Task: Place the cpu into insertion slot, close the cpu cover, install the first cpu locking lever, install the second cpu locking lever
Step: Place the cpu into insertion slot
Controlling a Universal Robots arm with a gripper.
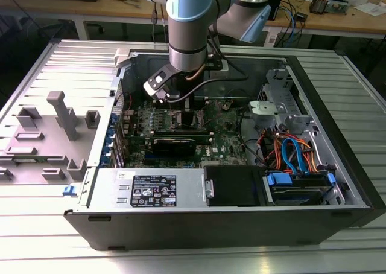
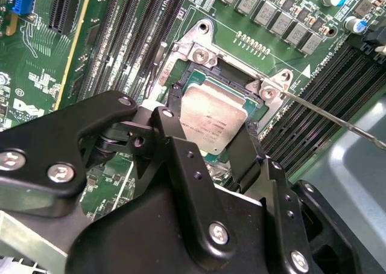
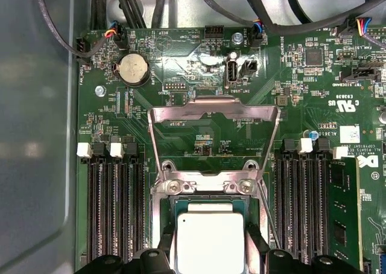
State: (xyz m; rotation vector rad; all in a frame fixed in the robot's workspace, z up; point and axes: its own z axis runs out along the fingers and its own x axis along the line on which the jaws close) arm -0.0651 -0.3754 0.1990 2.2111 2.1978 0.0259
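Second wrist view gives you the clearest look. Your gripper [image 2: 212, 114] is pinching the cpu [image 2: 218, 128], with one black finger [image 2: 175, 108] against each of two opposite edges of its green border. The cpu lies flat, silver-grey top up, inside the silvery rim of the insertion slot [image 2: 202, 47]. You cannot tell from these pictures whether it is fully seated or just above the contacts.

In the first wrist view the cpu cover [image 3: 212, 108] stands swung open, rising from the edge of the slot that lies away from the gripper. Through its square window you can see green board. Nothing covers the chip.

A thin metal locking lever [image 2: 338, 120] runs out from one corner of the rim and passes over the long black memory slots [image 2: 313, 99]. It is not hooked down over anything. More memory slots flank the socket on the other side, and in the first wrist view a memory module [image 3: 341, 213] sits in the outermost one. A round coin battery [image 3: 134, 69] lies on the board beyond the open cover, well apart from the socket.

In the exterior view the arm [image 1: 190, 32] reaches down into the open computer case [image 1: 199, 223], which lies on its side on the ribbed metal worktop [image 1: 193, 259]. The arm ends over the green motherboard [image 1: 229, 135], near the middle of the case. Grey fixture blocks [image 1: 60, 114] stand beside the case, on the exterior view's left.
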